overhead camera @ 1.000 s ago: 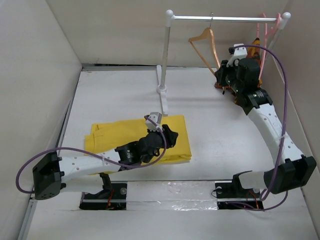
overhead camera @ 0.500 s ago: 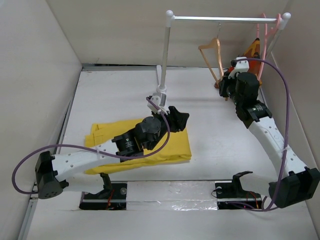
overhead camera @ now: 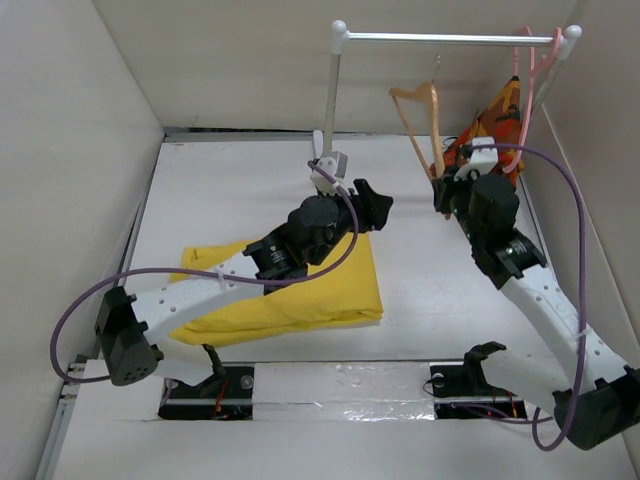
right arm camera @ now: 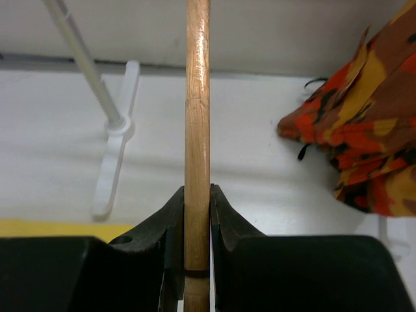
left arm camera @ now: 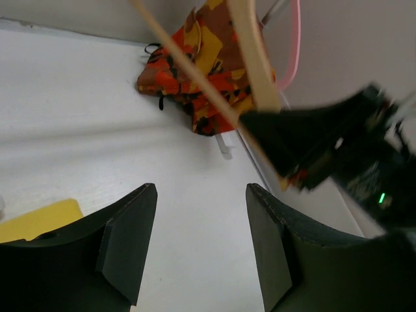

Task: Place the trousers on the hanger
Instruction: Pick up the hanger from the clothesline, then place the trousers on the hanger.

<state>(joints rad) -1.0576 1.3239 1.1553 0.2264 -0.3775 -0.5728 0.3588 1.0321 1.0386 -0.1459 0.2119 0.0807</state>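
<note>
Trousers lie folded flat on the table, near-left part, close to the front edge; one yellow corner shows in the left wrist view and a strip in the right wrist view; left arm reaches over them toward the middle; left gripper raised off the cloth, just past its far edge, fingers spread wide with nothing between them; rack post stands at the far middle, its white foot on the table; rail runs right from the post top; hanger sits tilted below the rail, far right; hook near the rail, cannot tell if it touches; right gripper is clamped on the hanger's lower end; wrist view shows both pads pinching the wooden bar at; the same bar crosses the left wrist view; orange-red garment bunched at the far-right corner behind the right gripper; pink hanger hangs at the rail's right end, above the garment.
</note>
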